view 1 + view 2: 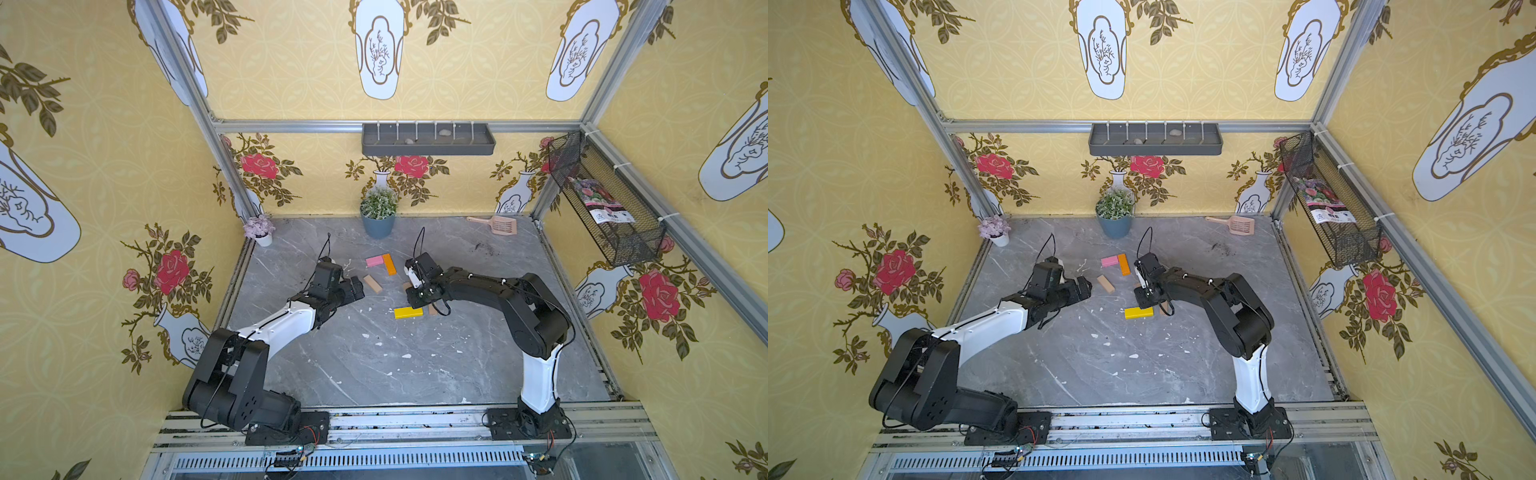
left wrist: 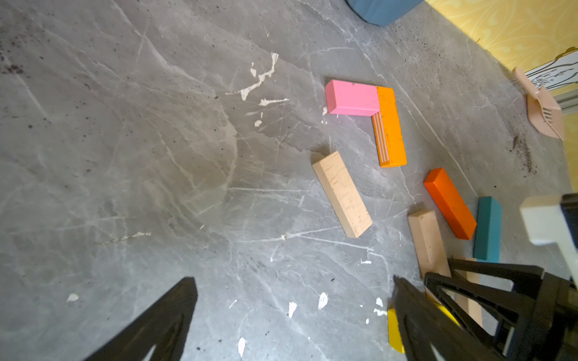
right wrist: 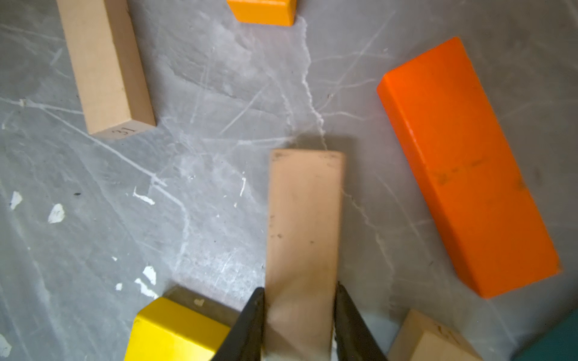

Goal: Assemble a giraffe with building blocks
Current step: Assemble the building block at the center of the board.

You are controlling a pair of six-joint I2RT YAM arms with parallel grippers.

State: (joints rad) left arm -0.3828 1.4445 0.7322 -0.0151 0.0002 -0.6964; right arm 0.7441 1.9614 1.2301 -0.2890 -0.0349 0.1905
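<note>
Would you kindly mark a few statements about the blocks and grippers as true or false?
1. The right gripper is shut on a tan block. True.
2. The left gripper holds the pink block. False: it is open and empty, and the pink block lies on the table.
3. The pink block touches an orange block, forming an L. True.
4. The yellow block is joined to the pink block. False: it lies apart from it, close to the right gripper.
</note>
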